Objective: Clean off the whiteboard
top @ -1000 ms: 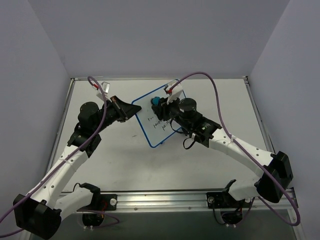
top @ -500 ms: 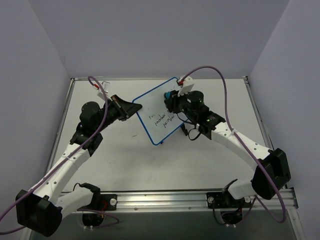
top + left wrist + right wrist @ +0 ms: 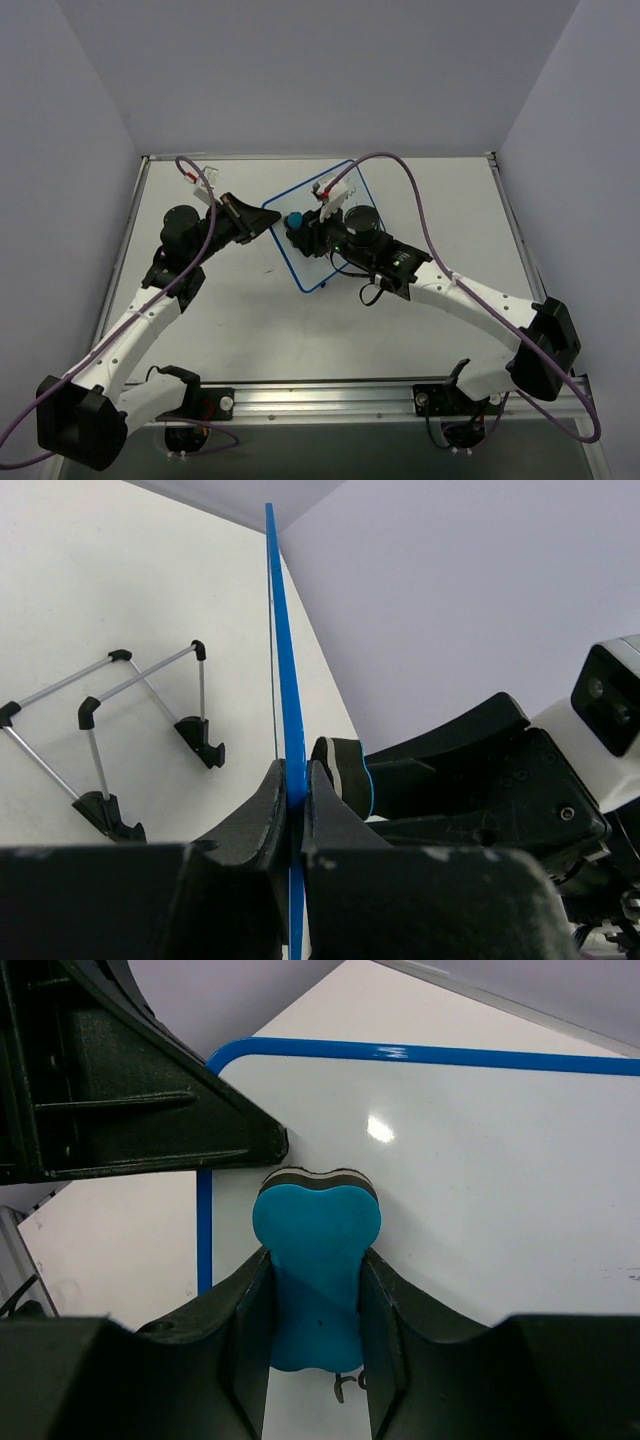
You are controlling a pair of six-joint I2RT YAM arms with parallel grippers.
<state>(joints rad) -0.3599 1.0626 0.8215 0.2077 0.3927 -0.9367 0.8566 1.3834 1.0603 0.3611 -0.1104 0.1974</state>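
The whiteboard (image 3: 308,262), white with a thin blue rim, is held up off the table, tilted. My left gripper (image 3: 262,222) is shut on its left corner; in the left wrist view the rim (image 3: 290,680) runs edge-on between the jaws of that gripper (image 3: 297,780). My right gripper (image 3: 298,225) is shut on a blue eraser (image 3: 295,219). In the right wrist view the eraser (image 3: 315,1250) presses its dark felt face on the whiteboard (image 3: 480,1190) near that corner, inside the gripper (image 3: 315,1290). A bit of black handwriting (image 3: 345,1385) shows below the eraser.
A wire stand with black feet (image 3: 120,730) lies on the table under the board's back side. The left gripper's finger (image 3: 150,1110) sits just left of the eraser. Pale grey walls close in the table (image 3: 200,320) on three sides.
My right gripper has swept the eraser a little way over the board toward its left corner. The handwriting seen earlier no longer shows in the top view. The left gripper keeps its hold.
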